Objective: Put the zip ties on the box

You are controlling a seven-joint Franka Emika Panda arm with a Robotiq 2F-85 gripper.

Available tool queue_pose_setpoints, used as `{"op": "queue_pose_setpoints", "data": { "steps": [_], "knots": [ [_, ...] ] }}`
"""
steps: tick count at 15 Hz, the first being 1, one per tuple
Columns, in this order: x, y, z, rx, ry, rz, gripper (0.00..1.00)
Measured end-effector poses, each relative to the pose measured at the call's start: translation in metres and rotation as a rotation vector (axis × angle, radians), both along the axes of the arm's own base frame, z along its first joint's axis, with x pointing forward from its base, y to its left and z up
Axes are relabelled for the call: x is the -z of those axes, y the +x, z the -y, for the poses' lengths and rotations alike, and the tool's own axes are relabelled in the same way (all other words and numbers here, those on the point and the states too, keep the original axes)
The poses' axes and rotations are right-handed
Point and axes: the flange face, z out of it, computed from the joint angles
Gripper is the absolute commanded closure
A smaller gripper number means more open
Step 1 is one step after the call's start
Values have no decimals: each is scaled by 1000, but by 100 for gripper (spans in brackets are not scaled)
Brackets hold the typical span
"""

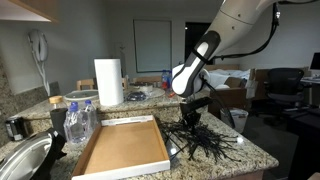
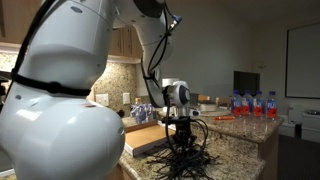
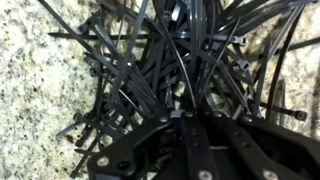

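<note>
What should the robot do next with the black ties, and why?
Probably lift straight up. The gripper looks shut on the zip ties, which lie beside the box, not in it, so they must clear its wall first.

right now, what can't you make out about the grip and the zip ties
Whether the fingers pinch any zip ties: wrist view, the tangle covers their tips.
The tangle's lower part: in an exterior view, cut off by the bottom edge.
The box, near corner: in an exterior view, cut off by the bottom edge.
</note>
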Motion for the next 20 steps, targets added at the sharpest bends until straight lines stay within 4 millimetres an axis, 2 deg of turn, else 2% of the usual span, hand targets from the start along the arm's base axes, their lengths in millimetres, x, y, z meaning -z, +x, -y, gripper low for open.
{"op": "queue_pose_setpoints", "data": {
  "steps": [5,17,19,20],
  "knots": [
    [-14,6,-5,-6,-1,14,92],
    [-107,8,-15,-18,-8,88,92],
    [-123,7,-19,-29,-5,117,67],
    [-128,7,-20,-36,0,126,65]
  ]
}}
